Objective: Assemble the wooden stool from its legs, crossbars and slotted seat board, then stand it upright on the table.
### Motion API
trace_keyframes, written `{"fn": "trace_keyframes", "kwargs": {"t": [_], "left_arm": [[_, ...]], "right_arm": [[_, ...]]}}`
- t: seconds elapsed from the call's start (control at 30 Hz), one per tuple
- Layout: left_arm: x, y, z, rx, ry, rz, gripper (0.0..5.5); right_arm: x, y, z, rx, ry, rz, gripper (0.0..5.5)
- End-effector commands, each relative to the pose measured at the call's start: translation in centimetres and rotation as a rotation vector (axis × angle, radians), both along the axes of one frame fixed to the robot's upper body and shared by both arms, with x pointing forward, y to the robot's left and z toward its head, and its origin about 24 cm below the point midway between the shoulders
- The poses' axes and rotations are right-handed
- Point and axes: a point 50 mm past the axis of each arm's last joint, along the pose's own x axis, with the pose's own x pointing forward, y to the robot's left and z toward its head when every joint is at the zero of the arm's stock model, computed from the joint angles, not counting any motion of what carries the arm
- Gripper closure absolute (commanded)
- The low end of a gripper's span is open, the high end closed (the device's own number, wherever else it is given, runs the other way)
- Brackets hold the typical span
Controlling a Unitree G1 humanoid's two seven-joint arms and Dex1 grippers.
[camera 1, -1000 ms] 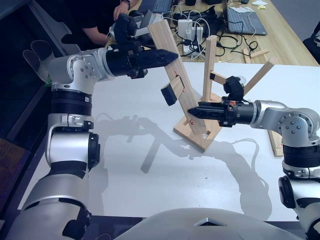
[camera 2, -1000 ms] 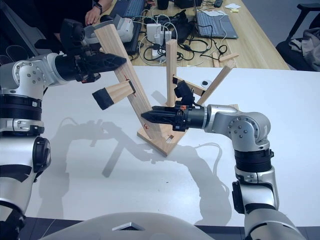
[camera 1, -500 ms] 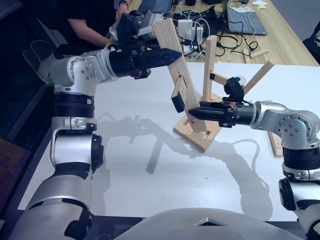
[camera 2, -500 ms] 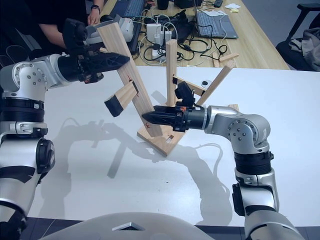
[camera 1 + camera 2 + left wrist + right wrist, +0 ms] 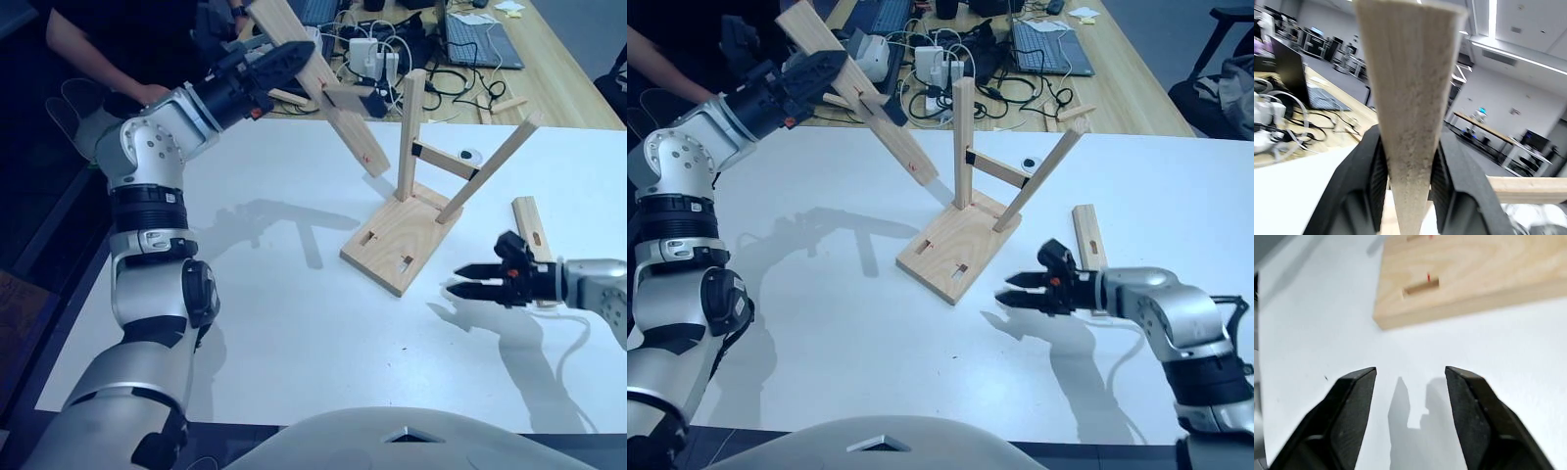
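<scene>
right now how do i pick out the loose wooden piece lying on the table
On the white table, find the slotted seat board with two legs standing in it. To its right lies a slat, the only stick there lying flat, joined to nothing.

No word, number or label can be read on anything here. The only signs are small red marks: a short stroke by each open slot in the slotted seat board (image 5: 1474, 269), and others near the lower end and beside the crossbar joint of the leg (image 5: 901, 142) raised over the far left part of the tabletop (image 5: 294, 323). Whether any is a letter or a figure cannot be told.
</scene>
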Motion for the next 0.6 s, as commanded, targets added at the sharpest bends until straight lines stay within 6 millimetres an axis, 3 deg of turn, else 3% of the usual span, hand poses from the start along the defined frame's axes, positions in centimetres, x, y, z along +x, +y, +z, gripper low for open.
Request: {"fn": "trace_keyframes", "kwargs": {"t": [0.03, 0.2, 0.43, 0.6], "left_arm": [[-0.4, -0.1, 0.3, -0.035, -0.012, 0.087, 4.47], [-1.0, -1.1, -0.1, -0.049, 0.001, 0.156, 4.47], [-1.5, -0.9, -1.5, -0.025, 0.047, 0.209, 4.47], [-1.1, -0.5, -1.7, 0.025, 0.039, 0.254, 4.47]], "right_arm": [[-0.4, -1.2, -2.6, -0.211, -0.033, 0.077, 3.52], [3.4, -0.3, -5.2, -0.333, -0.146, 0.129, 4.44], [7.1, 0.9, -6.1, -0.32, -0.219, 0.129, 5.48], [7.7, 1.5, -6.1, -0.263, -0.25, 0.1, 5.5]]}}
